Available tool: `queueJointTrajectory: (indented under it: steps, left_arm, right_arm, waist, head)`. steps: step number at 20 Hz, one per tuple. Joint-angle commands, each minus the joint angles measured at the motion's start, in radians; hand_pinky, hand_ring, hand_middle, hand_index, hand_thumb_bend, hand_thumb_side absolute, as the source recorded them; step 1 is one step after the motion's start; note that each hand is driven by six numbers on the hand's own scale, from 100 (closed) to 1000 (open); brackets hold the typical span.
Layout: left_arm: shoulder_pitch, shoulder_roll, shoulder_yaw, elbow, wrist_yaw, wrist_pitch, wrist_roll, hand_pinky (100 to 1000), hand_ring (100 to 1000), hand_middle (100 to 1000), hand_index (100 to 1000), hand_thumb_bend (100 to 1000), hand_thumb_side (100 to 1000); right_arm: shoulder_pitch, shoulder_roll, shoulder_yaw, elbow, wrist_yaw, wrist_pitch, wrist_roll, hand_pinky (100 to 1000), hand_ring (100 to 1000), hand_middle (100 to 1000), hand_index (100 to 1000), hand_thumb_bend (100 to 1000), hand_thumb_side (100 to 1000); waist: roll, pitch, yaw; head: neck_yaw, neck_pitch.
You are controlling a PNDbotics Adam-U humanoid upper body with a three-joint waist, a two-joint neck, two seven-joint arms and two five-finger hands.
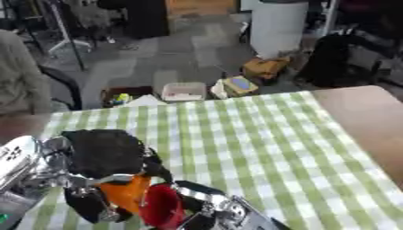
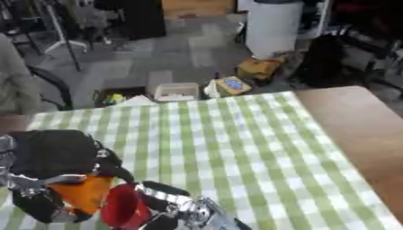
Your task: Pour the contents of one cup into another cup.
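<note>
- Your left hand [image 1: 106, 155] sits at the near left of the table, its black fingers curled round the orange plastic cup [image 1: 126, 192], which shows below the palm.
- Your right hand [image 1: 206, 207] comes in from the near edge, just right of the left hand; its black and silver fingers wrap the red plastic cup [image 1: 161, 206].
- You have the two cups side by side and touching or nearly so, orange on the left, red on the right, both near the bottom edge of the view.
- The red cup looks tilted with its rim towards the orange one; you cannot tell what is inside either cup.
- Both cups are over the green-and-white checked tablecloth [image 1: 244, 143], which covers most of the table; they are held up off it by your hands.
- A bare brown wooden tabletop [image 1: 366, 121] shows along the right side, beyond the cloth's edge.
</note>
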Motion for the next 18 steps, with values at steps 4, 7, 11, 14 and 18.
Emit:
queueJointTrajectory:
  steps: [4, 7, 11, 14, 18]
  left_arm:
    - [-0.022, 0.011, 0.006, -0.003, -0.003, -0.107, -0.101, 296, 321, 571, 884, 322, 100]
    - [-0.022, 0.011, 0.006, -0.002, -0.003, -0.107, -0.101, 295, 321, 571, 884, 320, 100]
    - [-0.022, 0.019, 0.021, -0.012, 0.001, -0.097, -0.093, 295, 321, 571, 885, 323, 100]
    - [-0.028, 0.033, 0.037, -0.034, 0.003, -0.085, -0.085, 295, 321, 573, 886, 330, 100]
    - [-0.033, 0.053, 0.051, -0.066, 0.015, -0.072, -0.084, 294, 321, 574, 886, 334, 100]
  right_arm:
    - [-0.011, -0.002, -0.005, -0.012, -0.005, -0.001, 0.002, 442, 595, 281, 840, 100, 100]
    - [-0.011, -0.002, -0.005, -0.013, -0.005, -0.001, 0.002, 441, 596, 281, 840, 100, 100]
    - [-0.011, -0.003, -0.006, -0.012, -0.005, -0.001, 0.002, 441, 596, 281, 840, 100, 100]
    - [-0.011, -0.005, -0.006, -0.012, -0.004, -0.002, 0.002, 440, 596, 281, 840, 100, 100]
    - [-0.010, -0.006, -0.006, -0.010, -0.003, -0.002, 0.001, 440, 596, 280, 840, 100, 100]
  waist:
    - [-0.001, -0.019, 0.002]
    - [0.000, -0.019, 0.001]
    - [0.000, -0.020, 0.003]
    - [0.000, -0.022, 0.005]
    - [0.001, -0.025, 0.008]
  head:
    - [-0.003, -0.014]
    - [-0.003, -0.015]
    - [-0.004, -0.016]
    - [-0.005, -0.017]
    - [-0.007, -0.017]
